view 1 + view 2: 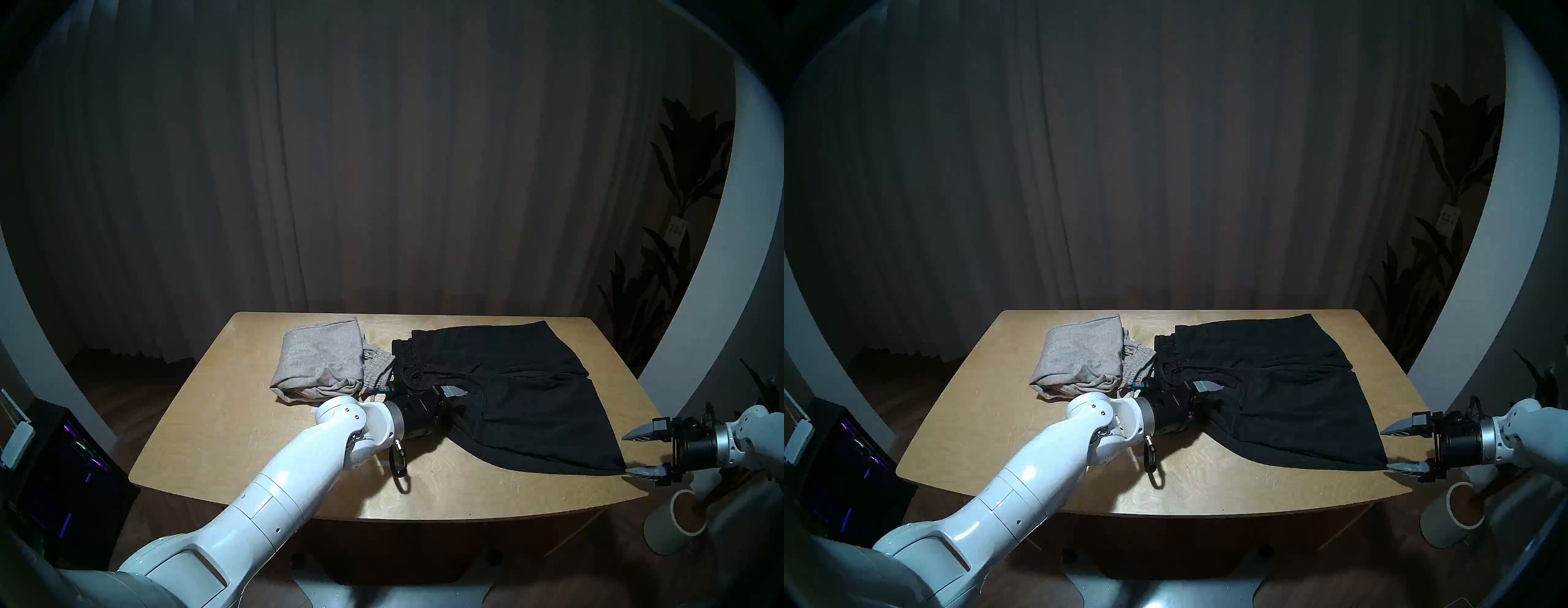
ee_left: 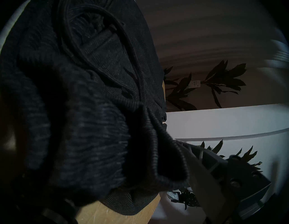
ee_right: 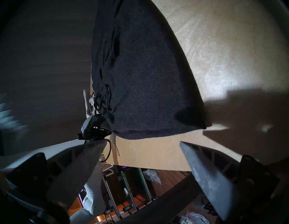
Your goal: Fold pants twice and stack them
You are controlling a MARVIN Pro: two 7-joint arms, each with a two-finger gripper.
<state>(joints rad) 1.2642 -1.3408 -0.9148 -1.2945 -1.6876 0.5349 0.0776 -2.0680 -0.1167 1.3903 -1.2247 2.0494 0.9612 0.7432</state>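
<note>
The black pants (image 1: 509, 390) lie spread over the right half of the tabletop (image 1: 237, 424), one layer folded over another, their near right corner reaching the table's right edge. The knit is dark and matte, with a gathered elastic waistband and black cord bunched at the left end, toward the table's middle. The grey pants (image 1: 318, 361) sit as a folded bundle near the far left corner, light heather, with the ribbed waistband poking out beside the black waistband. The left gripper (image 1: 456, 401) is buried in the black fabric near the waistband; cloth drapes over one finger (image 2: 208, 158), and it seems to be grasping a fold. The right gripper (image 1: 642, 453) hovers off the right edge, fingers spread wide and empty
</note>
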